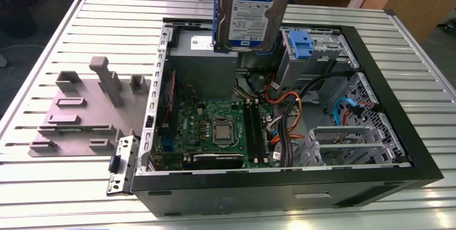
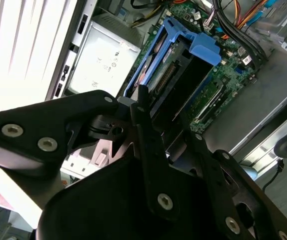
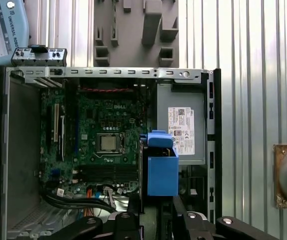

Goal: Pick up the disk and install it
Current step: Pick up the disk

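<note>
Slatted table (image 1: 427, 54) | disk (image 1: 251, 19) over case (image 1: 285, 187), long axis vertical | end effector (image 2: 166, 115) pinching it

silver disk (image 1: 253, 19) in blue carrier, label facing out, upright, raised above the open case

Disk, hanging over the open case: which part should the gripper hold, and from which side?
Take the disk by its upper end, from straight above, with the pads on its two broad flat faces. It hangs upright over the computer case, so that hold leaves the lower end free. The gripper appears shut on it this way.
</note>
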Robot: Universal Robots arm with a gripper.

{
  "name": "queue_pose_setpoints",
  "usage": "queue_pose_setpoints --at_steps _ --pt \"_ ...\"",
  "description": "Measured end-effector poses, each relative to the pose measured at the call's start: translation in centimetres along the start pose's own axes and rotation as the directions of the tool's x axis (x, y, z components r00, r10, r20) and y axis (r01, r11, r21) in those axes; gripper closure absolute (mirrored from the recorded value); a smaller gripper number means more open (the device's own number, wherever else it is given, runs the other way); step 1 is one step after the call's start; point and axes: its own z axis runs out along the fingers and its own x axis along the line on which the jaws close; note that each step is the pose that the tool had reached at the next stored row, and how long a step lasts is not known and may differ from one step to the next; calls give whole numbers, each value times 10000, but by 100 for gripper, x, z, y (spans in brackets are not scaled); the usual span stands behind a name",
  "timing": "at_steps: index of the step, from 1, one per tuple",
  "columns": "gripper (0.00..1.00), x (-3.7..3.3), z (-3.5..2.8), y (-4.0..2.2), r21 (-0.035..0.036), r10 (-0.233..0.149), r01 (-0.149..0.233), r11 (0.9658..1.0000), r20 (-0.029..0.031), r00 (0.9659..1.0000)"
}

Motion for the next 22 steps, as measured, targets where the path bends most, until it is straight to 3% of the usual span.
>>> queue_pose_setpoints --at_steps 3,8,12,14,22 --pt "65 0 -1 -31 1 0 0 10000 0 10000" --pt "65 0 -1 -33 1 -1 1 10000 4 10000" --pt "65 15 -1 -33 19 -36 36 10000 144 9999" --pt "65 24 0 -32 27 -39 39 10000 161 9999" --pt "65 174 -4 -36 28 -40 40 10000 161 9999"
